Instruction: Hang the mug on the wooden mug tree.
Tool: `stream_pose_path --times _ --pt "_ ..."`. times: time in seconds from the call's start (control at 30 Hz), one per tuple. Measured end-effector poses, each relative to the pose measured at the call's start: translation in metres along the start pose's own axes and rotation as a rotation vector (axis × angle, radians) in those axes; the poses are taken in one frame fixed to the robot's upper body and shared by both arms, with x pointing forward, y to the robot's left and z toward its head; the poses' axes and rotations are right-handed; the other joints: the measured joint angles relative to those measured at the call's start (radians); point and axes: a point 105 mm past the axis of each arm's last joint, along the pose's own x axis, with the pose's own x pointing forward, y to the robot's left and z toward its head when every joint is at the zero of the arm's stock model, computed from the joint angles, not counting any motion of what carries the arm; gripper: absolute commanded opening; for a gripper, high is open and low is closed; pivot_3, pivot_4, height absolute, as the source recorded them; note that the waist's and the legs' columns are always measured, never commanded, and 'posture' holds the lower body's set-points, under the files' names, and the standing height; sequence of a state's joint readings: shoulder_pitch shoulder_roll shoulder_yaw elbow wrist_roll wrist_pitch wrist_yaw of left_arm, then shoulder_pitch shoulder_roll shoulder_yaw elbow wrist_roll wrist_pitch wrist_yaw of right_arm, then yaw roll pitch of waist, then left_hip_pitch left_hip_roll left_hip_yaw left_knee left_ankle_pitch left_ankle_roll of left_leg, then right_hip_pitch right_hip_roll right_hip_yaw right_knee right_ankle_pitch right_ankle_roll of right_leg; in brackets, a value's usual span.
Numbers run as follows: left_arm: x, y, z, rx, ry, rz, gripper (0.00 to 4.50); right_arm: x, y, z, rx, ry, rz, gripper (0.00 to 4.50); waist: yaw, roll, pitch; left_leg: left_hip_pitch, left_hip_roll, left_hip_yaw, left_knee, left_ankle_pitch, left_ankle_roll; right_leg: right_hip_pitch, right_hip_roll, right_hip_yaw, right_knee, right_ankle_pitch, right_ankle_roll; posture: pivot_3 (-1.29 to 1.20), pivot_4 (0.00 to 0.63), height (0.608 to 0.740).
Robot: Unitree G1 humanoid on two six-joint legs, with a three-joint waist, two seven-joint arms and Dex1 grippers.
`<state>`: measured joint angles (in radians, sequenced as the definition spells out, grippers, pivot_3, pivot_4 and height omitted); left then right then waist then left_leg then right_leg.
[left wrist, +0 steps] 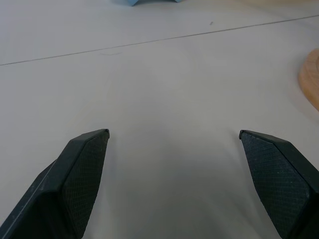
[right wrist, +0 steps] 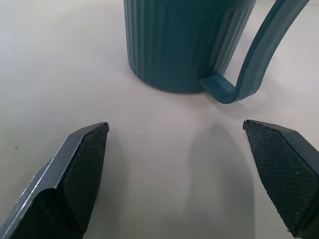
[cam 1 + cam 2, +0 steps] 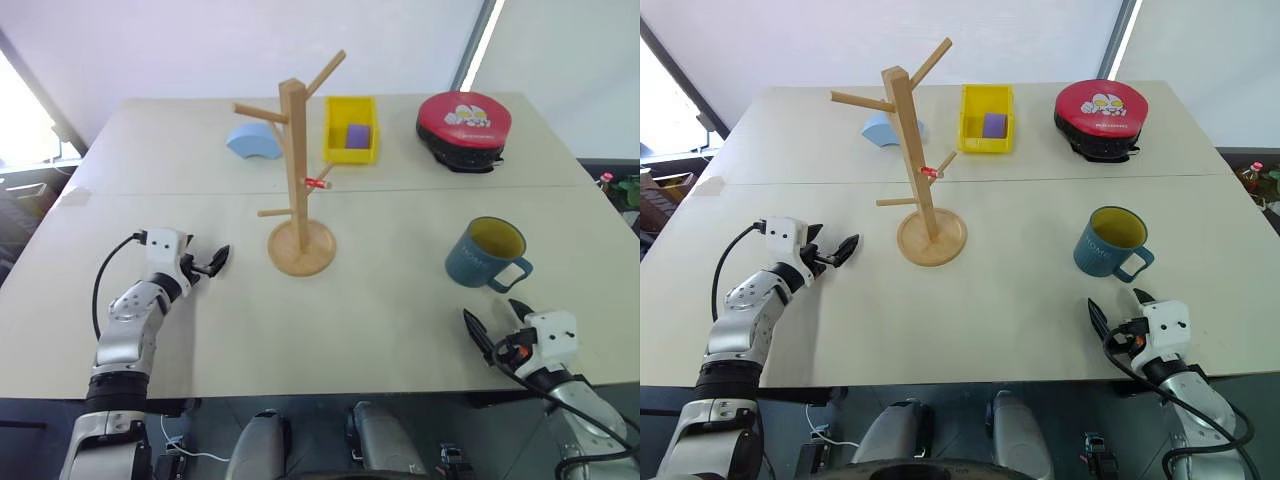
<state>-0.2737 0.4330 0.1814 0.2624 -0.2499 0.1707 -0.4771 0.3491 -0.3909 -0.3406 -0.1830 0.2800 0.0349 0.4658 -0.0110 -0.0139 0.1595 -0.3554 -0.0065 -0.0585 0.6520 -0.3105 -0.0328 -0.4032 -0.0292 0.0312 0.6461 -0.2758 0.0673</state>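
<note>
Behind the wooden mug tree (image 3: 298, 200) on the beige tabletop (image 3: 380, 310) sit a yellow bin (image 3: 351, 130), a blue arch block (image 3: 254, 142) and a red round pad (image 3: 464, 125). Nothing stands between the upright mug (image 3: 486, 253) and the right gripper (image 3: 497, 329). Both grippers, the left gripper (image 3: 213, 263) too, hold their jaws spread and empty.

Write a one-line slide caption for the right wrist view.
Open right gripper faces the upright blue mug on the table, its loop handle nearest one finger.

Both head eyes look steeply down over the whole table (image 3: 400, 330), sharing it, while each wrist camera skims low and close across its top.
</note>
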Motion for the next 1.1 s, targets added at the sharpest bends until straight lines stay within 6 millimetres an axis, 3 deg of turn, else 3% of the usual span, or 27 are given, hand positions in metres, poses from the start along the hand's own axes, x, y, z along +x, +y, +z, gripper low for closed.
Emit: stream_pose_path --times 0.37,0.57,0.73,0.83,0.97,1.1 --pt "-0.001 0.001 -0.004 -0.009 0.017 0.006 4.50 0.003 -0.003 0.001 -0.001 -0.005 -0.018 4.48 0.000 0.000 0.000 0.000 0.000 0.000 0.000 0.000 0.000 0.000 0.000 0.000 0.000 0.000 0.000 0.00 0.150 0.740" --pt "-0.017 -0.010 -0.004 -0.004 0.005 -0.095 4.50 0.003 -0.004 0.000 0.001 -0.002 -0.030 4.48 -0.002 0.000 0.000 0.000 0.000 0.000 0.000 0.000 0.000 0.000 0.000 0.000 0.000 0.000 0.000 0.00 0.150 0.740" --pt "-0.053 -0.055 -0.003 0.009 0.033 -0.447 4.50 -0.002 -0.006 0.000 -0.002 0.003 -0.047 4.48 0.001 0.001 0.000 0.000 0.000 0.001 0.000 0.000 0.000 0.000 -0.002 0.001 -0.001 -0.001 -0.001 0.00 0.150 0.740" --pt "-0.064 -0.085 0.006 -0.030 0.028 -0.631 4.50 -0.001 -0.008 0.000 -0.002 0.001 -0.056 4.48 0.005 0.001 0.000 0.000 0.000 0.000 0.001 0.000 0.000 0.001 -0.002 0.001 0.000 -0.002 -0.004 0.00 0.150 0.740" --pt "-0.069 -0.129 0.025 -0.001 -0.015 -0.846 4.50 0.002 -0.012 0.006 0.006 -0.027 -0.098 4.48 0.001 0.002 0.000 0.000 0.000 0.001 0.001 0.000 0.000 0.001 -0.001 0.001 0.000 -0.002 -0.004 0.00 0.150 0.740" --pt "-0.062 -0.179 0.047 0.050 -0.109 -1.003 4.50 0.011 -0.023 0.022 0.013 -0.099 -0.185 4.48 0.000 0.002 0.000 0.000 0.000 0.001 0.002 0.000 0.000 0.002 0.001 0.001 0.000 0.000 -0.001 0.00 0.150 0.740"
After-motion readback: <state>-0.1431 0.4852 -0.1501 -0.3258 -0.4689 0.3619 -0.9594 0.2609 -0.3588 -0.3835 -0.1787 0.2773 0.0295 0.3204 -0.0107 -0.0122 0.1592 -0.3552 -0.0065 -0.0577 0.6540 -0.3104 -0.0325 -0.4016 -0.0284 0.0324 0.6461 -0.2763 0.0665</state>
